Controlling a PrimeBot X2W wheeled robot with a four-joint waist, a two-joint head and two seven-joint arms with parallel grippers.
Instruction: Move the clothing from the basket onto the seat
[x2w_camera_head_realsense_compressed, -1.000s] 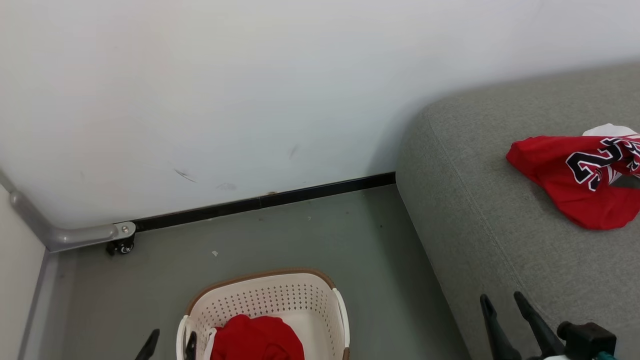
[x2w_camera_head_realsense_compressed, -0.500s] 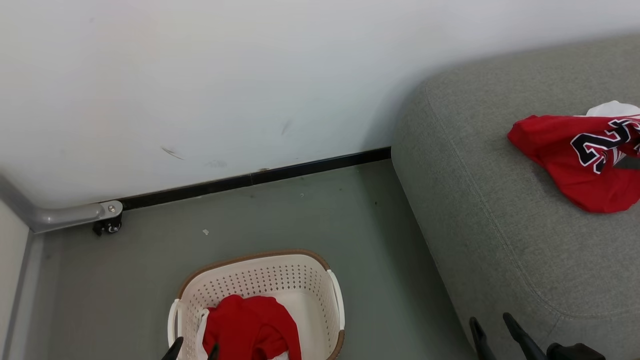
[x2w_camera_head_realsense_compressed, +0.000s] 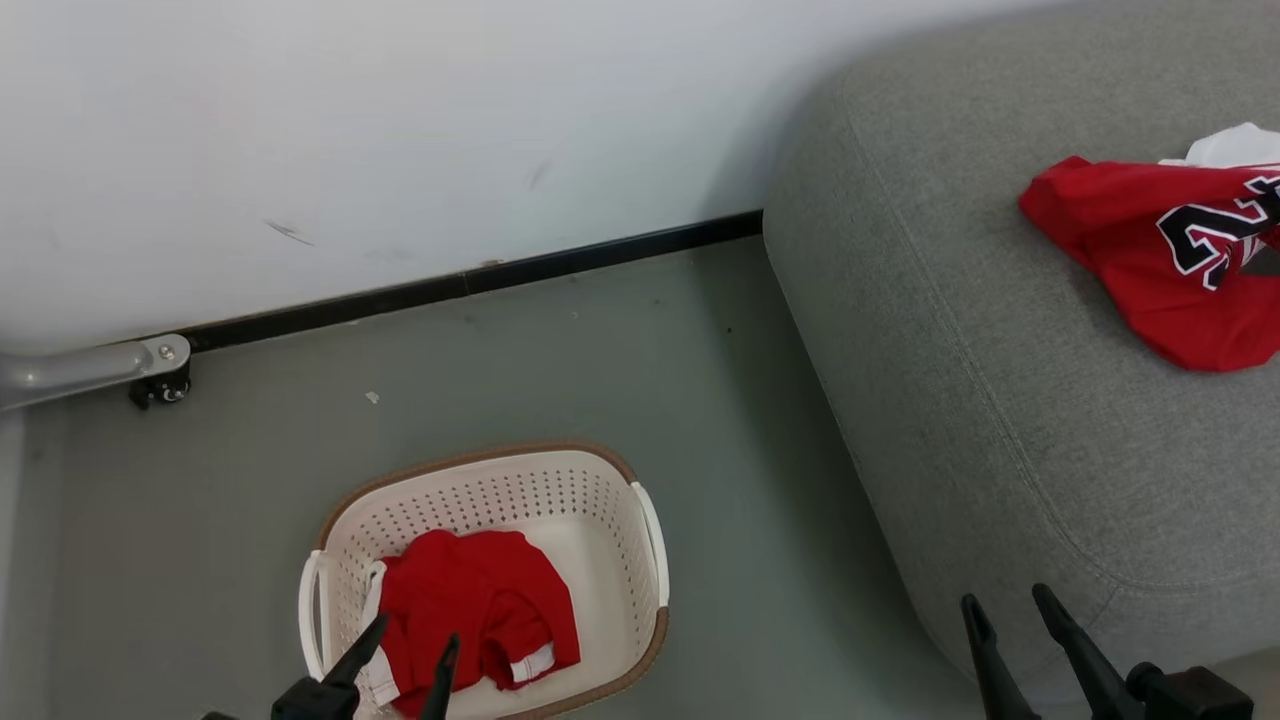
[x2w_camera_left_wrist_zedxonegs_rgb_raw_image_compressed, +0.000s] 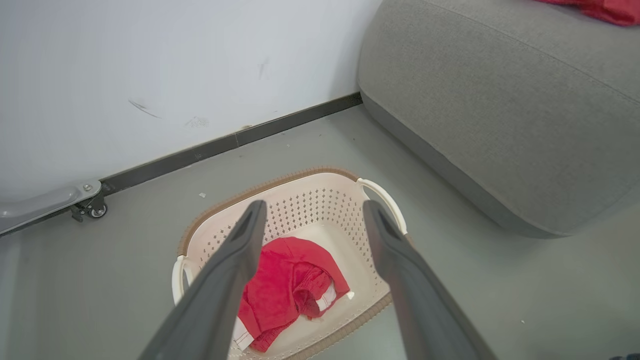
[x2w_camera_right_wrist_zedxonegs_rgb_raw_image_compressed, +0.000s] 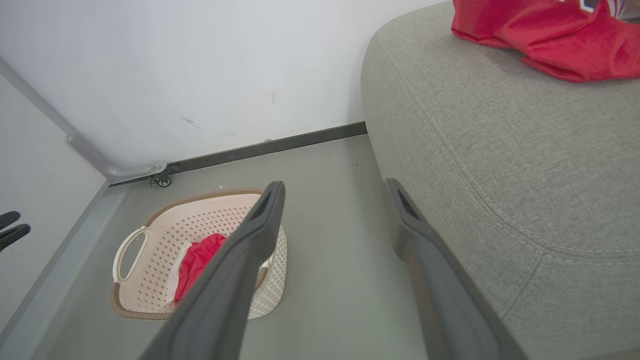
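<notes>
Red garment (x2w_camera_head_realsense_compressed: 470, 600) crumpled in basket (x2w_camera_head_realsense_compressed: 480, 455) on floor: likely soft, light, floppy; best pinched at a raised fold near white hem. Below left fingers (x2w_camera_head_realsense_compressed: 360, 650), spread wide, apart from cloth. Right fingers (x2w_camera_head_realsense_compressed: 985, 650) parted, empty, beside seat (x2w_camera_head_realsense_compressed: 1000, 400); jersey (x2w_camera_head_realsense_compressed: 1150, 260) lying on seat, far right.

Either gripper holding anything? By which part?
Nothing held. The left gripper hangs open over the red garment in the basket; right gripper open and empty by the seat.
</notes>
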